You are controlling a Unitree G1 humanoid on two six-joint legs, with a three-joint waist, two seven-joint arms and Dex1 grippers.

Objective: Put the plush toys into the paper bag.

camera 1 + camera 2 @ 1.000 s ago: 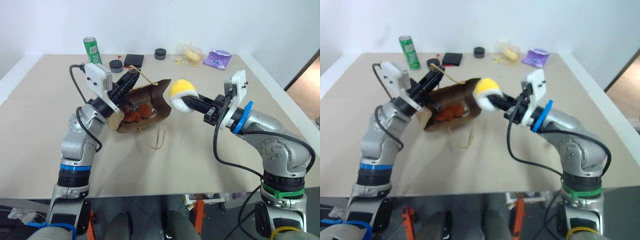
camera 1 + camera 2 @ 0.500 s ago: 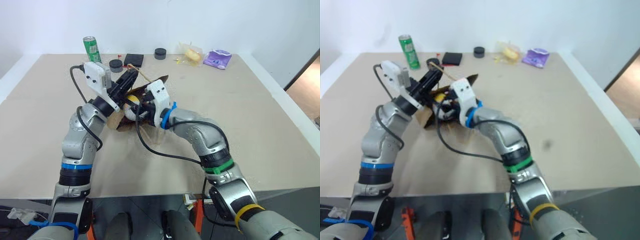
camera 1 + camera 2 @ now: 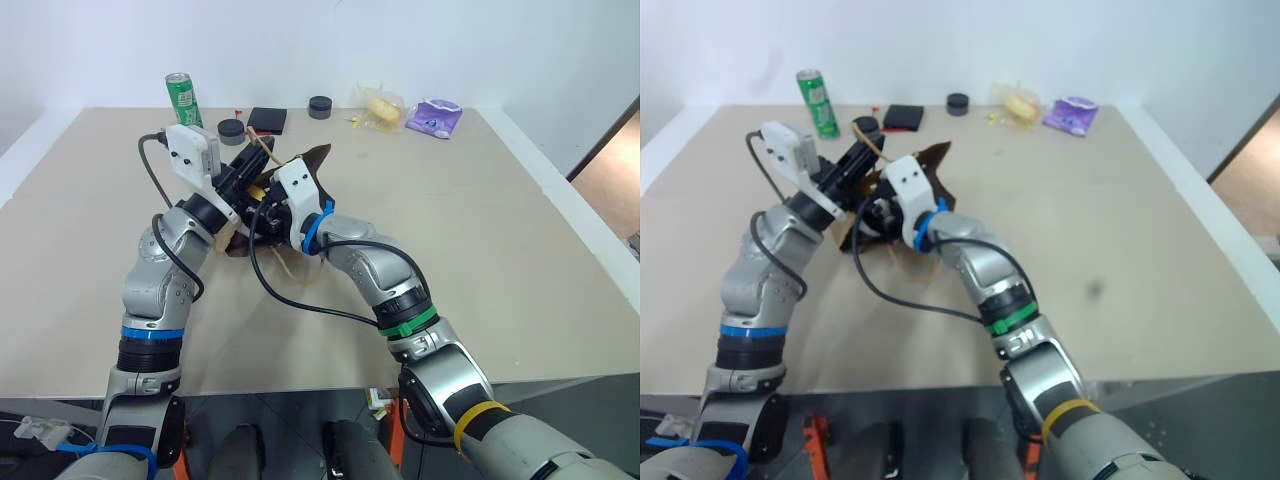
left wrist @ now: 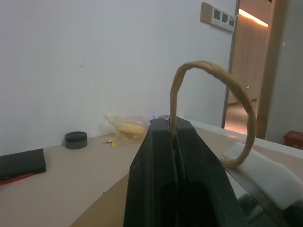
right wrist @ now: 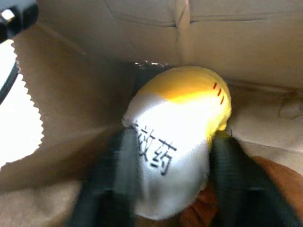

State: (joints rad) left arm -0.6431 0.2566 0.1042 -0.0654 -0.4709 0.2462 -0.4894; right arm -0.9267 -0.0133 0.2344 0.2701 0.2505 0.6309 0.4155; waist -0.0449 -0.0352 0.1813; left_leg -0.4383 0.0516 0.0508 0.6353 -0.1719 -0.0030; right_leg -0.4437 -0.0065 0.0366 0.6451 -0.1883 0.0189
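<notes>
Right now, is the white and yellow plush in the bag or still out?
In. The right wrist view shows the white and yellow plush between the open right claw fingers, kraft walls of the paper bag all around, brown plush beside it.

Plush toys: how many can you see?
2, both inside the paper bag: the white and yellow toy between the right gripper's fingers, and the brown toy beside it.

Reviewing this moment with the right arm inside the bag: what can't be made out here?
- Right gripper: blurred in the right wrist view, so whether the jaws grip or have let go of the white egg-shaped toy is unclear.
- Brown toy: partly covered by the egg toy.
- Paper bag interior: hidden in the eye views by both arms.
- Handle pinched by the left gripper: its lower run is hidden behind the fingers.
</notes>
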